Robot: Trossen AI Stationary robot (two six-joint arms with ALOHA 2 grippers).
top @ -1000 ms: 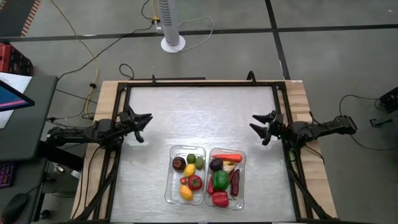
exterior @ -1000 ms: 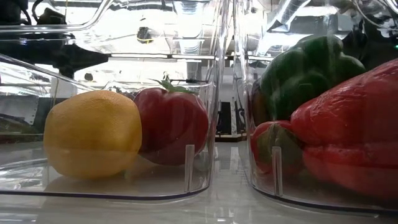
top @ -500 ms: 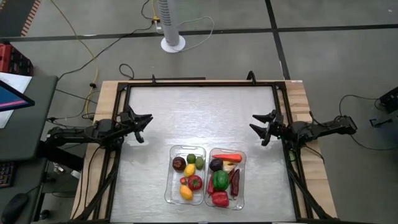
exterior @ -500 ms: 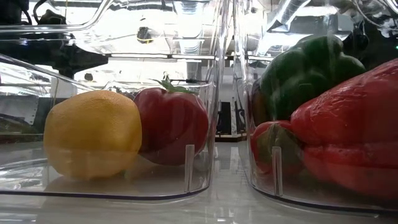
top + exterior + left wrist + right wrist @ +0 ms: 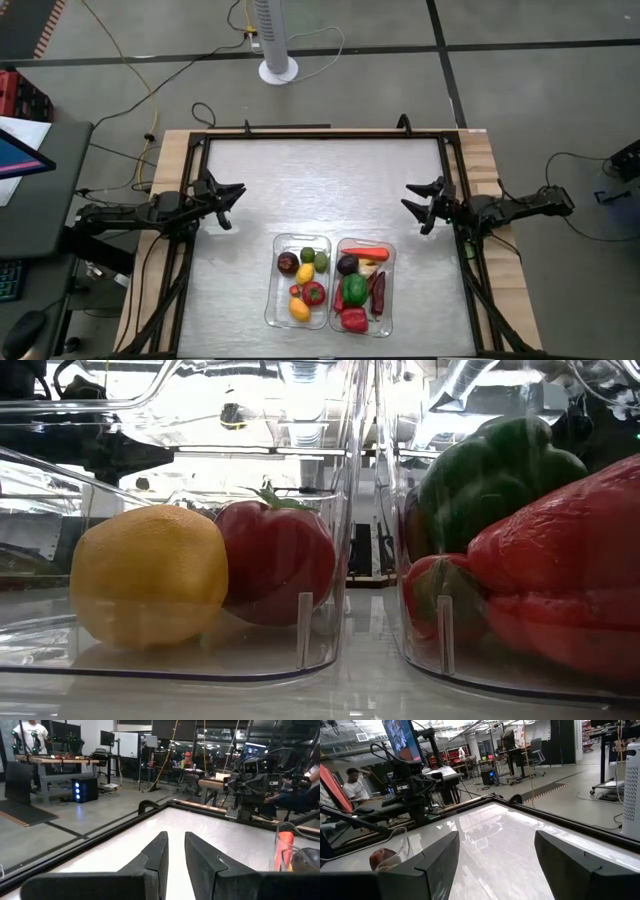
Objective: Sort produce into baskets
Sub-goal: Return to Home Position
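Note:
Two clear tubs stand side by side at the table's near middle, the left tub (image 5: 272, 300) and the right tub (image 5: 390, 300). The left one holds a dark purple round piece (image 5: 288, 263), green pieces, a red tomato (image 5: 314, 292) and a yellow round fruit (image 5: 299, 309). The right one holds a carrot (image 5: 365, 253), a green pepper (image 5: 354, 290), a dark red chilli (image 5: 378, 290) and a red pepper (image 5: 353, 319). My left gripper (image 5: 234, 205) waits at the table's left side, its fingers a narrow gap apart (image 5: 176, 840). My right gripper (image 5: 410, 205) waits at the right side, wide open (image 5: 496, 845). Both are empty.
Bare table lies between the grippers and beyond the tubs up to the black frame (image 5: 320, 137) at the far edge. The low view looks through the tub walls at the yellow fruit (image 5: 150, 575), the tomato (image 5: 278, 560) and the peppers (image 5: 495, 475). People show in the room behind.

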